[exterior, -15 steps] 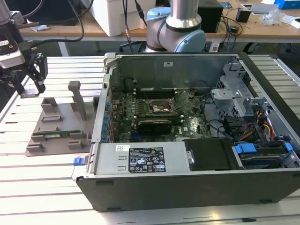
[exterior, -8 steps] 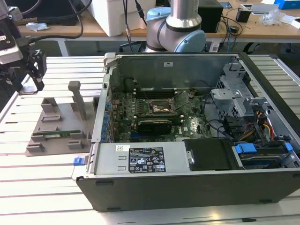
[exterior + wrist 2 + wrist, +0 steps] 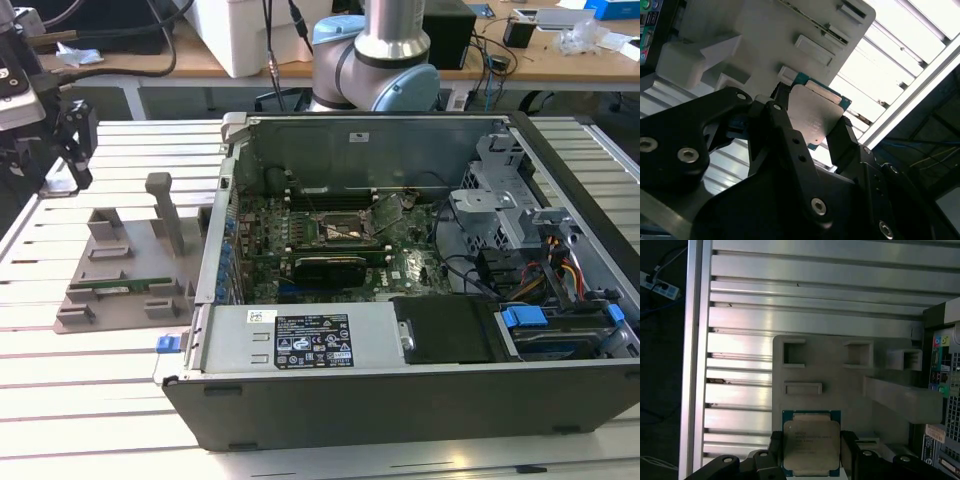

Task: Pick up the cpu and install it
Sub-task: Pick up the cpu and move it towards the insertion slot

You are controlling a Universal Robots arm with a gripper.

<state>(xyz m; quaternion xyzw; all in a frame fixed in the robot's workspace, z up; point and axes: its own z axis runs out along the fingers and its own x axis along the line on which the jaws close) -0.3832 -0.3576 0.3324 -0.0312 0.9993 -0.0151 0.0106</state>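
Gripper (image 3: 811, 438) is pinching the cpu (image 3: 811, 445) by two opposite edges, the chip between its fingers and the grey holder block (image 3: 840, 385) just beyond it. Pickup looks done or nearly so. Installation is still to do: the socket (image 3: 338, 232) in the open computer case (image 3: 400, 405) looks unfilled.

The cpu (image 3: 811, 445) sits between fingers (image 3: 848, 454), near the holder (image 3: 840, 382).

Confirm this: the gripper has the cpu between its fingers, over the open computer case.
Wrong in one respect. The gripper has the cpu between its fingers over the grey holder block, beside the computer case, as the first wrist view shows.
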